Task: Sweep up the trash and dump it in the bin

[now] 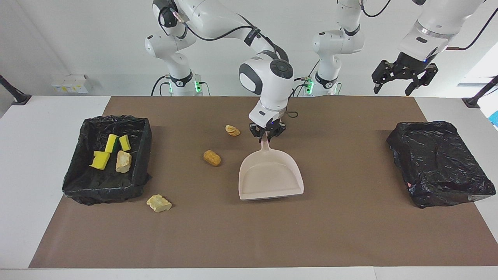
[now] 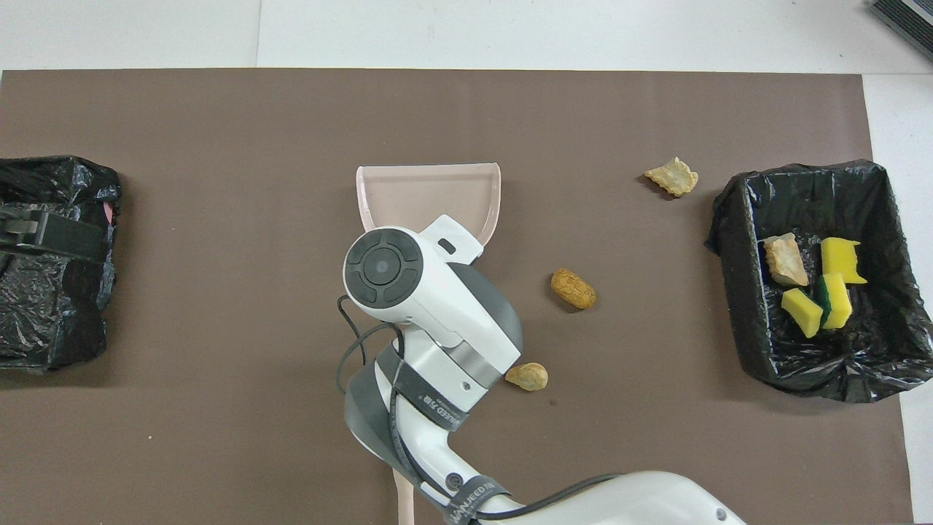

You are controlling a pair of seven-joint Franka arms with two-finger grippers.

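Right gripper (image 1: 267, 133) is low over the middle of the surface (image 1: 350, 233), its arm reaching in from the right base and bent sharply down at the wrist so the hand points at the mat; its fingers are closed on the handle of the beige dustpan (image 1: 271, 176), whose pan is held above the surface with its open mouth turned away from the robots. In the overhead view the wrist covers much of the handle and only the pan's wide end (image 2: 430, 191) and a bit of the handle show. Left gripper (image 1: 404, 77) hangs high in the air toward the left arm's end of the table, roughly over the closed black bag (image 1: 439, 163), fingers spread apart and holding nothing; that arm waits. Trash: three pieces lie loose on the surface, namely a tan lump (image 1: 232, 130) just beside the right gripper, an orange-brown lump (image 1: 212, 158) near the dustpan's side, and a pale yellow lump (image 1: 158, 203) close to the lined bin (image 1: 78, 182), farther from the robots than the bin's corner. Four pieces lie inside that bin at the right arm's end: three yellow sponge pieces (image 1: 100, 160) and one tan lump (image 1: 123, 161), grouped together
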